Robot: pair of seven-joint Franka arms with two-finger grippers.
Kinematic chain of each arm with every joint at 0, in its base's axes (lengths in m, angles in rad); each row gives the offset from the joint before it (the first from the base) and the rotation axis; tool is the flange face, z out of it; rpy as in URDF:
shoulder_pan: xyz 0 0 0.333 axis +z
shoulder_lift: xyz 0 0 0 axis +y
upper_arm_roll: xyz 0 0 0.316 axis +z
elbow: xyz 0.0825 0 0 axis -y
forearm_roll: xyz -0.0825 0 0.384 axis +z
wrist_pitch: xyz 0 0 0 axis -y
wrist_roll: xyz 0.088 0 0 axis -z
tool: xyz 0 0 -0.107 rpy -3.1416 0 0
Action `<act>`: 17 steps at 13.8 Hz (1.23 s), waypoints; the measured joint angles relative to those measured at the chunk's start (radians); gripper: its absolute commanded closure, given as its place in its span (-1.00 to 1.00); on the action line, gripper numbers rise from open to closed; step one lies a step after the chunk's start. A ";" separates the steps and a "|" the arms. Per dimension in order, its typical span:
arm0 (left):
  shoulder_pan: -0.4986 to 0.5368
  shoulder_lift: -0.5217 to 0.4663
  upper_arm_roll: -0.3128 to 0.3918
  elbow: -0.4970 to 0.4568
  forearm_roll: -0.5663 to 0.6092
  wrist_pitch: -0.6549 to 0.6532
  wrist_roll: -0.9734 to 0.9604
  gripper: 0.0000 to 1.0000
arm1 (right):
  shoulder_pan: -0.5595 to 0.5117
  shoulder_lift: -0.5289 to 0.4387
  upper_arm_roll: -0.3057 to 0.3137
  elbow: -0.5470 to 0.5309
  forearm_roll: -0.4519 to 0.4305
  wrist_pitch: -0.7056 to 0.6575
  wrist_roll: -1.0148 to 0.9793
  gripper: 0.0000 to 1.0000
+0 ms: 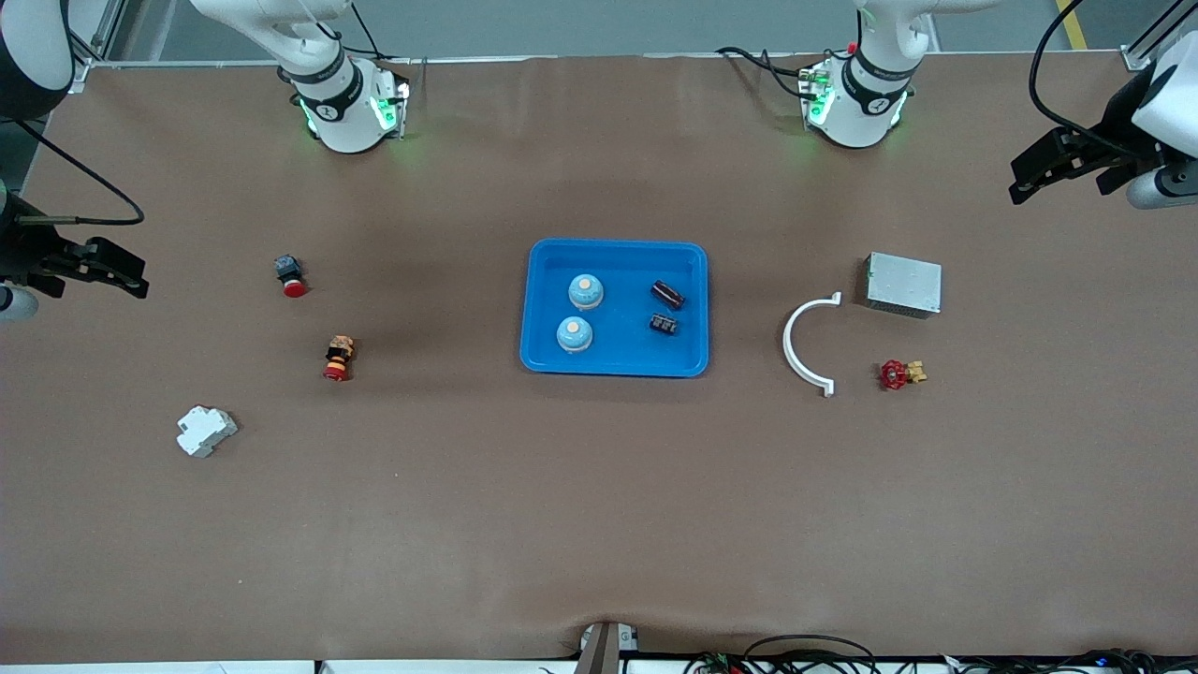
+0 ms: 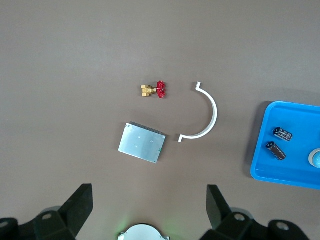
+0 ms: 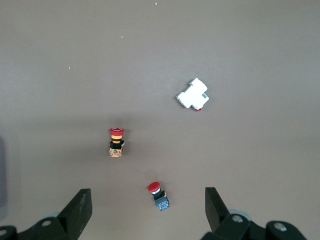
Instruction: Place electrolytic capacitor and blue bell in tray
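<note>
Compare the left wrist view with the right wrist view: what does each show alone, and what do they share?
Only the left wrist view: the red-handled valve, white curved bracket, grey metal box, and an end of the blue tray with two capacitors inside. Only the right wrist view: the white breaker and two red push buttons. Shared: the brown table and each arm's own open gripper, left gripper, right gripper.

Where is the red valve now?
In the front view, the red valve lies on the table toward the left arm's end, beside the white curved clip, nearer the camera than the grey metal box.
</note>
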 measured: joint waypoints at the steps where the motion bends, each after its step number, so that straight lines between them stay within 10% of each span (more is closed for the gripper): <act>1: 0.000 0.000 0.000 0.002 0.000 0.000 0.000 -1.00 | 0.002 -0.003 -0.005 0.000 0.004 0.000 0.000 -1.00; 7: 0.003 0.000 0.002 0.025 0.000 -0.015 0.000 -1.00 | -0.007 -0.030 -0.025 0.002 0.143 -0.032 0.001 -1.00; 17: 0.002 0.000 0.000 0.028 0.000 -0.016 0.001 -1.00 | -0.011 -0.049 -0.026 0.005 0.138 -0.049 0.000 -1.00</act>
